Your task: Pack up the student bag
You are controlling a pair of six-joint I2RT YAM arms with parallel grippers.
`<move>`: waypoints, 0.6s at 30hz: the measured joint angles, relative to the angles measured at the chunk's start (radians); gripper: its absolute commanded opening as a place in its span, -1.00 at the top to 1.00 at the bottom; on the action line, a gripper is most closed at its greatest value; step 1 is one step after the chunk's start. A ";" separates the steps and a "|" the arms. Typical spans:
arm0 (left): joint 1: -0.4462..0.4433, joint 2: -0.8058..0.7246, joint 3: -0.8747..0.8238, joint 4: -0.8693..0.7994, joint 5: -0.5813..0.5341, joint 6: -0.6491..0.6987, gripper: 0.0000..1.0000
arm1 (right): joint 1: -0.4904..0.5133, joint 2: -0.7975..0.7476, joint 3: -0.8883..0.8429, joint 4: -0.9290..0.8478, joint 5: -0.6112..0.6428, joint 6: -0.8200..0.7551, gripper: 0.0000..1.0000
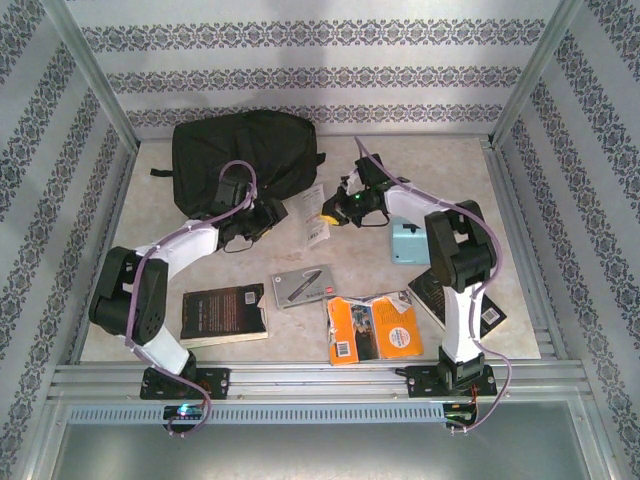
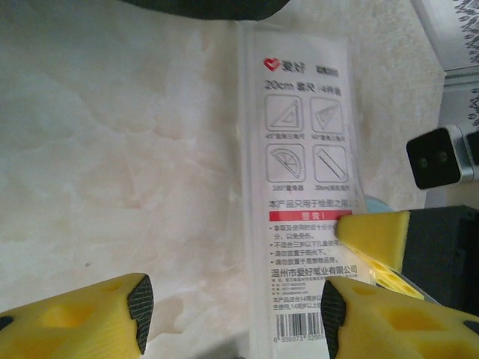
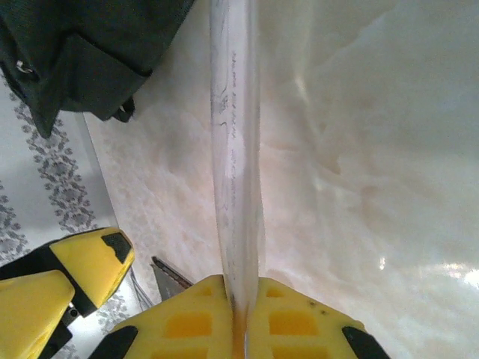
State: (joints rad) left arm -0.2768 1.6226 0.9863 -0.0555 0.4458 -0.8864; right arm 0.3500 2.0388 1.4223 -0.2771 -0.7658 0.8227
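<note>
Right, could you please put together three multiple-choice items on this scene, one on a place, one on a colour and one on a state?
1. Where does the student bag lie? A. Far side of the table, beyond the left tool. B. Near edge, between the arm bases. C. On the orange book.
2. What colour is the small box beside the right arm? A. Red. B. Light blue. C. Green.
3. How is the right tool? A. Wide open above the bag. B. Shut on a dark book. C. Shut on the clear ruler packet.
Answers: 1 A, the bag sits by the far wall; 2 B, the box is pale blue; 3 C, its yellow fingers pinch the packet's edge.
</note>
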 measured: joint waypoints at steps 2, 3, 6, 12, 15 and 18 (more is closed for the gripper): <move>0.002 -0.009 0.003 -0.008 0.012 0.002 -0.32 | -0.001 -0.057 -0.057 0.047 0.020 0.043 1.00; 0.003 -0.011 0.003 -0.009 0.020 0.003 -0.34 | -0.001 -0.083 -0.083 0.073 0.026 0.058 1.00; 0.004 -0.012 0.008 -0.005 0.067 -0.001 -0.39 | 0.005 -0.175 -0.167 0.150 0.050 0.085 1.00; 0.004 -0.012 0.023 0.069 0.202 -0.032 -0.46 | 0.068 -0.344 -0.286 0.309 0.073 0.111 1.00; 0.004 -0.012 0.028 0.153 0.266 -0.069 -0.40 | 0.099 -0.384 -0.323 0.391 0.073 0.142 1.00; 0.004 -0.005 0.026 0.280 0.328 -0.141 -0.14 | 0.113 -0.398 -0.352 0.456 0.075 0.179 1.00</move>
State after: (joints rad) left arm -0.2729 1.6180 1.0119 0.2249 0.7734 -1.0275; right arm 0.4625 1.6405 1.0698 0.1791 -0.6907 1.0019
